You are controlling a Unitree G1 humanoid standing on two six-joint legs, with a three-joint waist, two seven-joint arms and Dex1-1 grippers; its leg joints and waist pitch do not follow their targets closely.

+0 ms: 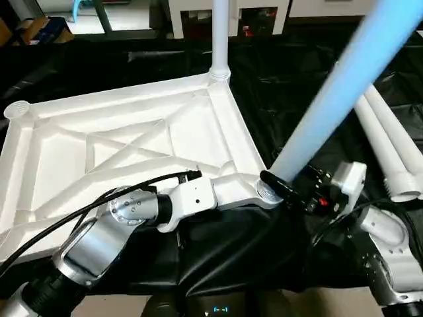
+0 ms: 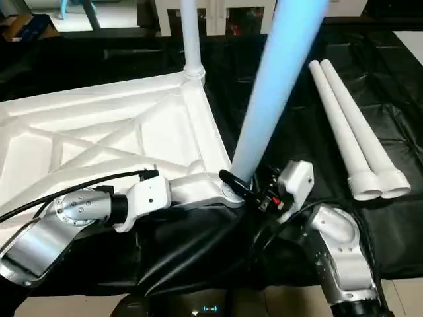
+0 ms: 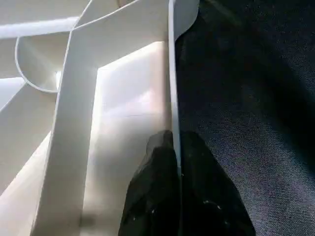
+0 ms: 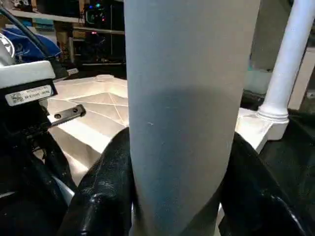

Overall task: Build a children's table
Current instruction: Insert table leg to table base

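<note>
While the white table top [image 1: 132, 145] lies upside down on a black sheet [image 1: 317, 86] on a work table, one leg [image 1: 220, 36] stands up in its far corner. The left gripper [image 3: 176, 147] is pinched tight on the top's side wall. The right gripper [image 4: 179, 162] hugs a leaning leg [image 2: 271, 92] at the near corner socket [image 1: 264, 193]. Two spare legs [image 2: 353, 142] lie side by side on the right.

Smooth white plastic tabletop [image 1: 132, 142] on crinkled black sheeting [image 1: 297, 86].
</note>
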